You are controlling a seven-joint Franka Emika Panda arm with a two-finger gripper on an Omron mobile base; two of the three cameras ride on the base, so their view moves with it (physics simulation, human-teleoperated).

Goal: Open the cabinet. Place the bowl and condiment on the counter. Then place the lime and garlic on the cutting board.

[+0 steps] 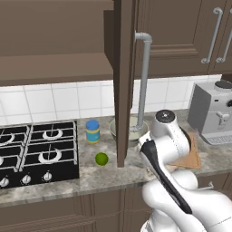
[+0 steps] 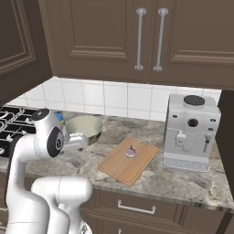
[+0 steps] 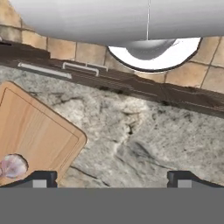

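The cabinet door (image 1: 120, 81) stands swung open, edge-on, with its grey bar handle (image 1: 144, 77). On the counter (image 1: 108, 174) stand the blue-lidded yellow condiment (image 1: 93, 131) and, behind the door, the bowl (image 2: 85, 128). The lime (image 1: 101, 158) lies on the counter in front of the jar. The garlic (image 2: 131, 152) sits on the cutting board (image 2: 119, 168). In the hand view my gripper (image 3: 113, 180) is open and holds nothing. It hovers over bare counter (image 3: 144, 140), with the board (image 3: 30, 127) and garlic (image 3: 13, 166) to one side.
A grey coffee machine (image 2: 192, 132) stands to the right of the board. A black gas stove (image 1: 36, 152) lies at the left. More shut wall cabinet doors (image 2: 137, 41) hang above. Base cabinets (image 3: 85, 72) run below the counter's front edge.
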